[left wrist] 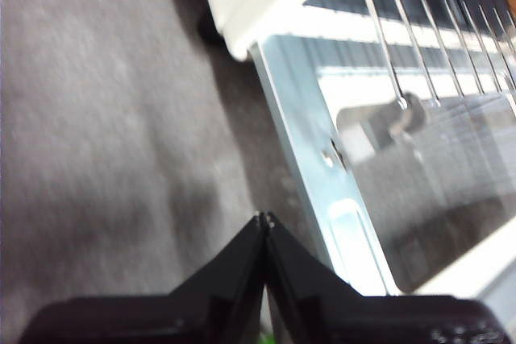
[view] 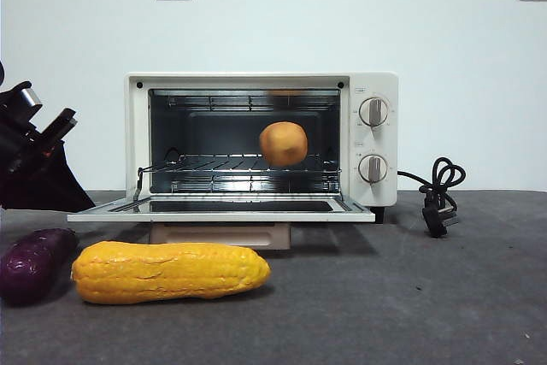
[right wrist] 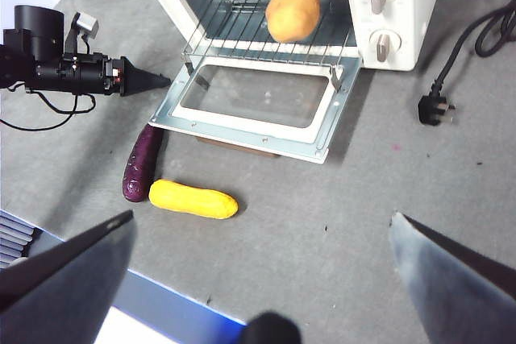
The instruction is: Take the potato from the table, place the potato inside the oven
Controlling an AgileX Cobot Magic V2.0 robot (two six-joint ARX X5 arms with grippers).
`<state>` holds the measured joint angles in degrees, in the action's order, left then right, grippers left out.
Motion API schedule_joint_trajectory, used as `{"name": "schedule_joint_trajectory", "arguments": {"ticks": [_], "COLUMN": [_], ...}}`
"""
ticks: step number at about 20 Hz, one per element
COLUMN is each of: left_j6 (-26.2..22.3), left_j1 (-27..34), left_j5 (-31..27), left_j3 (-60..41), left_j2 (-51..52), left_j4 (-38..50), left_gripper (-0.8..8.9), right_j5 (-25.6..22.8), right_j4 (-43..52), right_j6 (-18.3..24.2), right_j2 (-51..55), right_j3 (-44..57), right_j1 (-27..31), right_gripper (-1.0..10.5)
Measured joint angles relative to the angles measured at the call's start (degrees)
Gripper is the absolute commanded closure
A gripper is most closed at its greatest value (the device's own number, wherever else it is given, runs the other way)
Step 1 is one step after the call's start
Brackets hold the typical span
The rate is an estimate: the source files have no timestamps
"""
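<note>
Orange-brown potato [view: 283, 144] on oven [view: 261, 83] rack; left gripper [left wrist: 264, 219] closed, right gripper [right wrist: 262, 227] wide apart

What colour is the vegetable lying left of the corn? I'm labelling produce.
Dark purple: the eggplant, seen best in the front view.

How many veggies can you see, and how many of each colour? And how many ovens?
Orange-brown veggies: 1, the potato on the rack inside the oven
Yellow veggies: 1, the corn on the table
Purple veggies: 1, the eggplant next to the corn
Ovens: 1, the cream-white oven with its door open
Total: 3 veggies and 1 oven, 4 things
</note>
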<state>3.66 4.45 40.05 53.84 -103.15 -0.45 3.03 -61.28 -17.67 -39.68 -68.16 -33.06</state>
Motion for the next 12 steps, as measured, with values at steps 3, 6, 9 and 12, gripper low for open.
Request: {"name": "schedule_joint_trajectory", "arguments": {"ticks": [3,6,9,12], "left_j6": [0.5,0.6,0.9,1.7], "left_j1": [-0.5,-2.4,-3.9,-3.8], "left_j5": [0.0,0.0,-0.2,1.6], "left_j3": [1.0,2.5,3.2,3.4], "left_j2": [-2.2,-5.2,-6.1,-6.4], "left_j4": [1.6,1.4,1.5,1.6], "left_gripper": [8.22,8.22,8.23,8.22], "right_j5": [0.0,0.0,0.0,0.0], "right_j4": [0.0,0.0,0.0,0.0], "right_j6": [-0.8,-1.5,-1.9,-1.9], "right_j2": [0.0,0.0,0.0,0.0], "right_j3": [0.0,0.0,0.0,0.0], "right_j1": [0.0,0.0,0.0,0.0], "right_gripper": [4.1,4.1,4.1,4.1]}}
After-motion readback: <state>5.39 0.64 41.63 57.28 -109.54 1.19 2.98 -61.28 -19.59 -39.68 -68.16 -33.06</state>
